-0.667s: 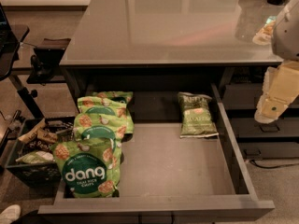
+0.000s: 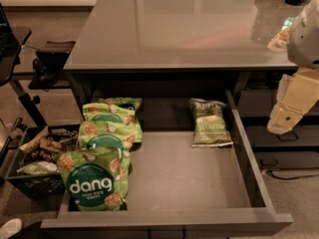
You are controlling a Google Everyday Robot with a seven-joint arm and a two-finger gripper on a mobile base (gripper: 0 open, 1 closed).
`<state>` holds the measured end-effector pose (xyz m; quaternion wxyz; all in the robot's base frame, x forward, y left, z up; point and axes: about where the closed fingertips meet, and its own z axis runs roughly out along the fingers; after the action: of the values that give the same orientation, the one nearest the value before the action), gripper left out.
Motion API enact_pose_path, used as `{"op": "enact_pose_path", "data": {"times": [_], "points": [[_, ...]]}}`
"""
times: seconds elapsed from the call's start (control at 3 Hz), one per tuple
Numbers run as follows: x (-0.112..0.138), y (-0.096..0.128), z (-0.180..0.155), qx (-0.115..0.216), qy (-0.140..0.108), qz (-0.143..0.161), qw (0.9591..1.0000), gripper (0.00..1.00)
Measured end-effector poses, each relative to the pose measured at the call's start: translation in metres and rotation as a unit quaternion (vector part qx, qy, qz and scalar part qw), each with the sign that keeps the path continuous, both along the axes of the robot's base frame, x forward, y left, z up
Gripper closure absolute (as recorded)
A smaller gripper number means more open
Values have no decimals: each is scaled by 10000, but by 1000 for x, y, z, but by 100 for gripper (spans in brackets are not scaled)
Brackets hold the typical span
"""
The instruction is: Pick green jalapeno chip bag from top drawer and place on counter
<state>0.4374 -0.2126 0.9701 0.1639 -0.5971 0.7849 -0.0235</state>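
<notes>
green jalapeno chip bag (image 2: 210, 123): lies flat on the floor of the top drawer (image 2: 189, 178), in the rear right part. its top end points toward the back, just under the overhang of the counter (image 2: 184, 29). label side up, with a pale patch and an orange-red spot near the middle. its right edge is close to the drawer's right side wall.

top drawer: pulled out, front edge toward the camera. a bare grey stretch of floor fills the middle and front right.

dang bags (image 2: 94, 180): several brighter green bags in an overlapping row along the left side of the drawer. the front one shows white lettering to the camera. they sit well apart from the jalapeno bag, with bare floor between.

counter: glossy grey top above the drawer, reflecting lights.

gripper (image 2: 285, 114): cream-coloured, hanging outside the drawer on the right side of the view, below the counter's edge. the drawer's side wall lies between it and the jalapeno bag, and it is not touching the bag. it is spread fully open.

arm (image 2: 306, 34): a white segment above the gripper overlaps the counter's right edge in the view.

black crate (image 2: 35, 183): on the floor left of the drawer, holding assorted snack packets.
</notes>
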Motion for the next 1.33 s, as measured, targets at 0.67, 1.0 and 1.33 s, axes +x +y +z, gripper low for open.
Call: {"op": "enact_pose_path", "data": {"times": [0.67,1.0,1.33], "points": [[29,33,-125,628,362,-143,9973,0],[54,45,-176,981,276,-156,9947,0],[74,51,-197,1170,67,-172,9930,0]]}}
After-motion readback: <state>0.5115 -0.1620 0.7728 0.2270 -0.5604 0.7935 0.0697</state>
